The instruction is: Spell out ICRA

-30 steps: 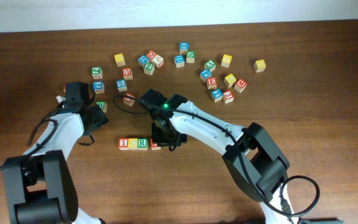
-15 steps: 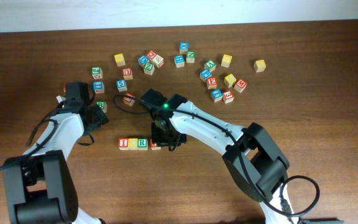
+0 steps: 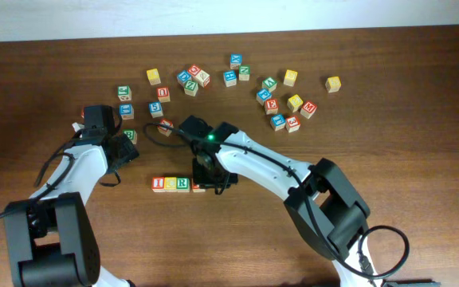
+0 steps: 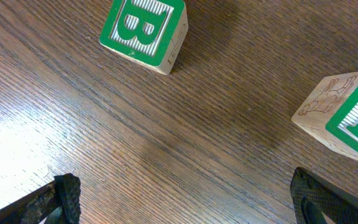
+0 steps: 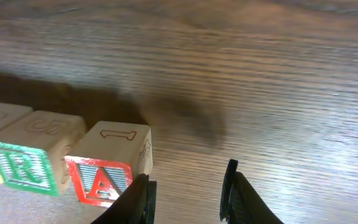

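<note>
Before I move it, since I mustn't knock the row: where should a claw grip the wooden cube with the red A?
Come straight down and pinch the red-A wooden cube on its two faces toward and away from the robot. Its left face sits very close to the green-R wooden cube, so only those opposite flat sides are free.

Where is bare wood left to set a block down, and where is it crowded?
Bare: the table right of the right arm, and the near strip in front of the ICRA row. Crowded: the loose cubes scattered along the far side.
</note>
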Tool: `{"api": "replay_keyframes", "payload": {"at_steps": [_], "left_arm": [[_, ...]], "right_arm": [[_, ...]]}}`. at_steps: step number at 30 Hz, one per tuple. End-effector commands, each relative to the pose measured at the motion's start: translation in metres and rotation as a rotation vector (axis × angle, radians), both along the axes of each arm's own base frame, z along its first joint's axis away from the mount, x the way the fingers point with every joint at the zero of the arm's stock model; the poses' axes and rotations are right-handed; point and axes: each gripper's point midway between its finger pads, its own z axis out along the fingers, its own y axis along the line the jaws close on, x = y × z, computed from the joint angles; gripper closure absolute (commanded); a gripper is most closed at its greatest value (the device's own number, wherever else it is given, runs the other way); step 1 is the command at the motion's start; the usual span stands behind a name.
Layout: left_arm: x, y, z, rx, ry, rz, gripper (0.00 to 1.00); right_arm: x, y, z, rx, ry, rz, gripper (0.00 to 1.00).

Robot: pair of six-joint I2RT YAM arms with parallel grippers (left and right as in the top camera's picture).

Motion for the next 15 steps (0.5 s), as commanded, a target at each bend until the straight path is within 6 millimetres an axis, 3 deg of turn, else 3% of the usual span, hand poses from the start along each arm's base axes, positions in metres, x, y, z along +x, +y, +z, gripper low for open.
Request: {"api": "replay_keyframes", "payload": {"at_steps": [1,15], "left_arm": [[0.002,0.001,0.0,-0.001,-0.001,0.003,0.01],[0.002,0.001,0.0,-0.001,-0.001,0.003,0.01]], "right_arm": [[-0.005,0.011,0.001,0.021,-0.004,0.022,0.72],[-0.004,0.001,-0.001,-0.032,-0.016,0.017,0.72]]}}
